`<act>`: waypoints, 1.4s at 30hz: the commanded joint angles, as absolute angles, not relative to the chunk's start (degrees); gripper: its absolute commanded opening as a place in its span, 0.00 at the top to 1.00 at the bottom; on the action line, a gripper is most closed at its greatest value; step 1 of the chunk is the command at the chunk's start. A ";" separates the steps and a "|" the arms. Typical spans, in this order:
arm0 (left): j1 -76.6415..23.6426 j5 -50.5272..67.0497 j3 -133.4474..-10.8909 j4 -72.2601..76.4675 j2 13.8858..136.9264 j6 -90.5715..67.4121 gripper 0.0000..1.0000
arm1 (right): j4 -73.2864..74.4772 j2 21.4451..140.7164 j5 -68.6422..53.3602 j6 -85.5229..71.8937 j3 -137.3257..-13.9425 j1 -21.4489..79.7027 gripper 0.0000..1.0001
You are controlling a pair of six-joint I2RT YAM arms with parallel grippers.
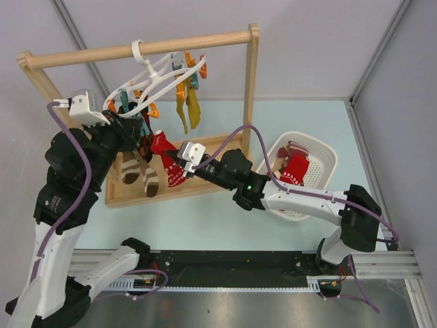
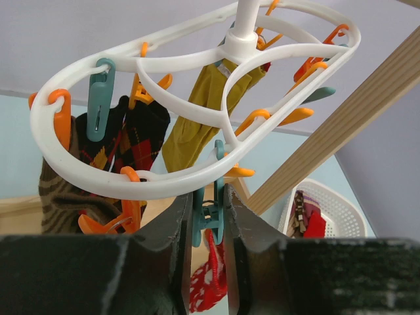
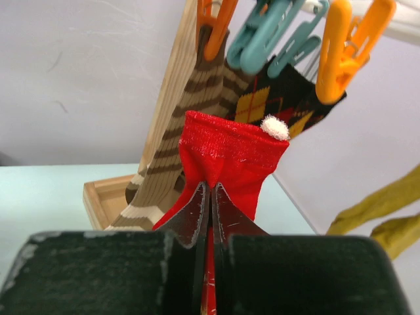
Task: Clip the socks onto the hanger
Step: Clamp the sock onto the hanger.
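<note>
The white hanger (image 1: 145, 87) hung by its hook from the wooden rail frame (image 1: 136, 49) standing on the table (image 1: 205, 212). The left end effector (image 2: 209, 210) was closed narrowly around a teal peg (image 2: 210, 226) on the near edge of the hanger's ring, one finger pressing on each side of it. The right end effector (image 3: 210, 190) was clamped shut on a red sock (image 3: 233, 157), holding its cuff upright just below the pegs, with the sock's white pompom (image 3: 275, 128) at the top edge. Behind it, a brown striped sock (image 3: 197, 105) hung from an orange peg, beside a black diamond sock (image 3: 275, 98). Two yellow socks (image 2: 197, 111) hung from the right end of the hanger. Well off to the right, a white basket (image 1: 328, 154) held a second red sock (image 1: 297, 166).
</note>
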State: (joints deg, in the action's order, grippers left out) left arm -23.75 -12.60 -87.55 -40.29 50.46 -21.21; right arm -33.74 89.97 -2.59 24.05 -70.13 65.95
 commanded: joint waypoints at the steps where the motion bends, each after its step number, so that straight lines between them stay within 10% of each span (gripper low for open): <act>1: -23.64 -9.93 -85.35 -37.71 49.31 -22.41 0.80 | -37.09 92.45 -4.31 23.99 -75.84 66.18 1.00; 42: -23.64 -7.38 -82.79 -37.18 48.43 -21.71 0.81 | -35.60 98.00 -6.59 20.04 -84.90 63.63 1.00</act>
